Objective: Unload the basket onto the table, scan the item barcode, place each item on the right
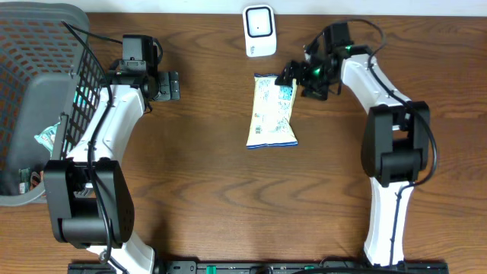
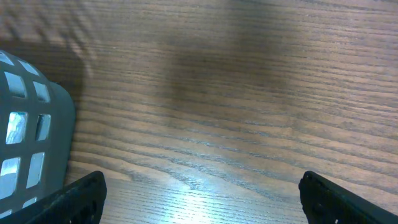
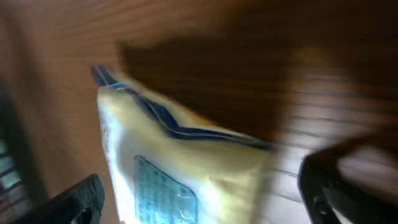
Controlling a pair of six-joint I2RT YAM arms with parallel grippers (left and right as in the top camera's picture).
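Observation:
The item, a pale yellow and blue snack bag (image 1: 272, 113), lies flat mid-table with its long side running toward the back. A white scanner (image 1: 259, 30) stands at the back edge, just beyond it. My right gripper (image 1: 293, 80) hovers open at the bag's far right corner. The blurred right wrist view has the bag (image 3: 174, 162) between the spread fingers (image 3: 81, 199) of that gripper (image 3: 205, 208). My left gripper (image 1: 169, 85) is open over bare wood, well left of the bag; its view shows this gripper (image 2: 211, 205) with nothing between its fingers. No barcode shows.
A dark mesh basket (image 1: 38, 46) holding a few packets fills the far left, close beside the left arm; its grey wall (image 2: 28, 149) shows at the left of the left wrist view. The table (image 1: 228, 198) is brown wood.

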